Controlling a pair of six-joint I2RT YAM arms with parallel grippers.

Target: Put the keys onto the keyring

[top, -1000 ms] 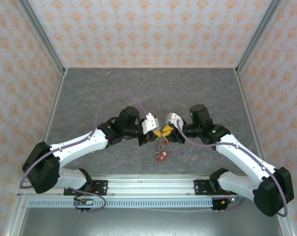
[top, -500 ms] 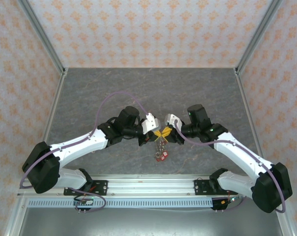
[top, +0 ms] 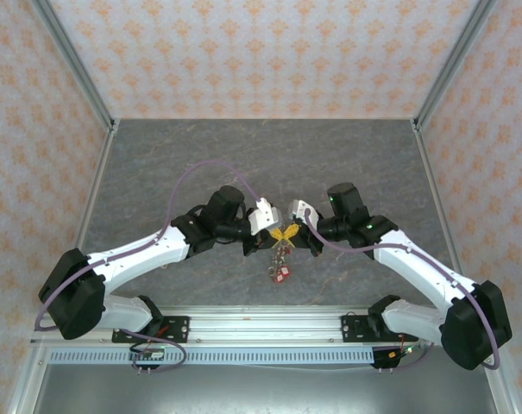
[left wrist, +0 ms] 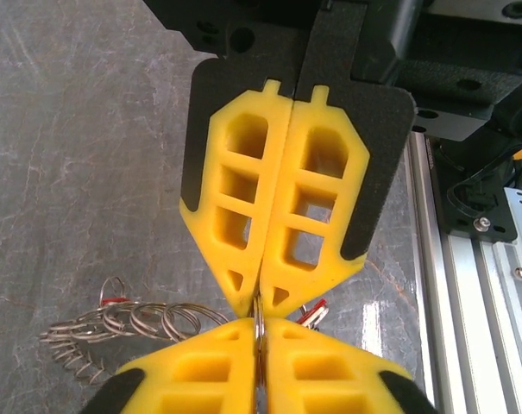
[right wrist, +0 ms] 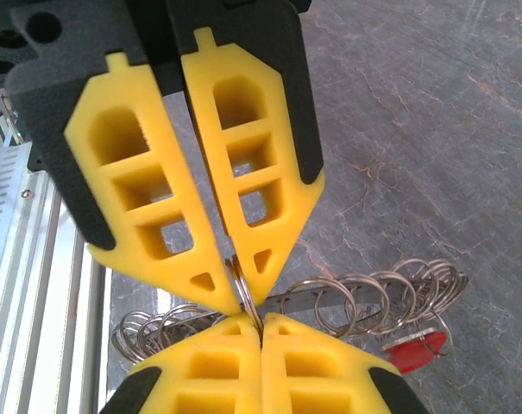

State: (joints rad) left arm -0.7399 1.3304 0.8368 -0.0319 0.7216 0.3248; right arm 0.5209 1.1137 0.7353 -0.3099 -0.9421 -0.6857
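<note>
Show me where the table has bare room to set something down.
Bare: the far half of the table, up to the back wall, and the strips outside the left arm and right arm. Crowded: the centre, where the left gripper and right gripper pinch the keyring tip to tip, with the keys just nearside.

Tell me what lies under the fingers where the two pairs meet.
Below the left fingers and right fingers: a string of wire rings and a red key head, against the grey table. The ring section pinched between the fingers is covered.
</note>
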